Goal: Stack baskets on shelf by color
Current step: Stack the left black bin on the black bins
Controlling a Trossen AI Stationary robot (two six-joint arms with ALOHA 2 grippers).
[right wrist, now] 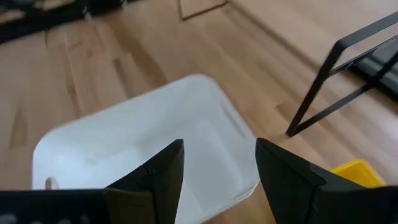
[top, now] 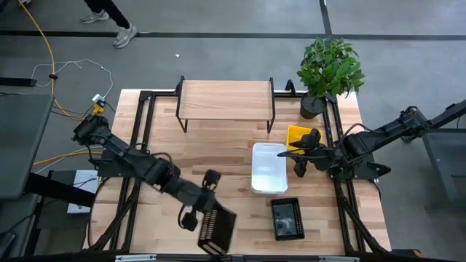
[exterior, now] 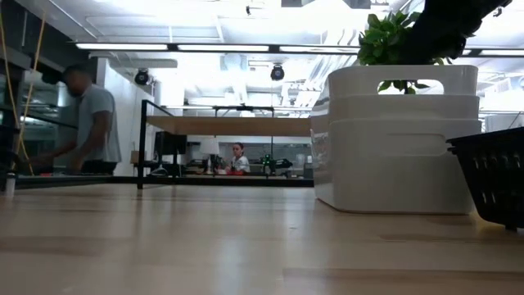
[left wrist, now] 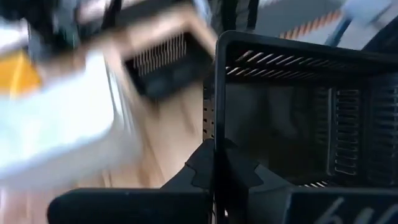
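My left gripper [top: 209, 209] is near the table's near edge, shut on a black grid-walled basket [top: 217, 230] that is tipped so one gridded wall faces up. A second black basket [top: 286, 218] rests on its bottom to the right, and shows in the low view [exterior: 491, 182]. A white basket [top: 268, 167] stands mid-table, with a yellow basket [top: 298, 134] beyond it. My right gripper [top: 300, 159] hovers open over the white basket's [right wrist: 155, 137] right edge, touching nothing. The shelf [top: 226, 100] stands on its black legs at the far side. My left gripper [left wrist: 214, 158] pinches the black basket's wall just under its rim [left wrist: 216, 93], one finger inside the basket and one outside. The basket sits tilted in the hold. I cannot tell whether any part of it touches the table.
A potted plant [top: 329, 69] stands at the far right corner beside the shelf. Bare tabletop [top: 211, 156] lies between the shelf and the baskets. People show in the room beyond the table in the low view, and a person's feet [top: 109, 25] on the floor.
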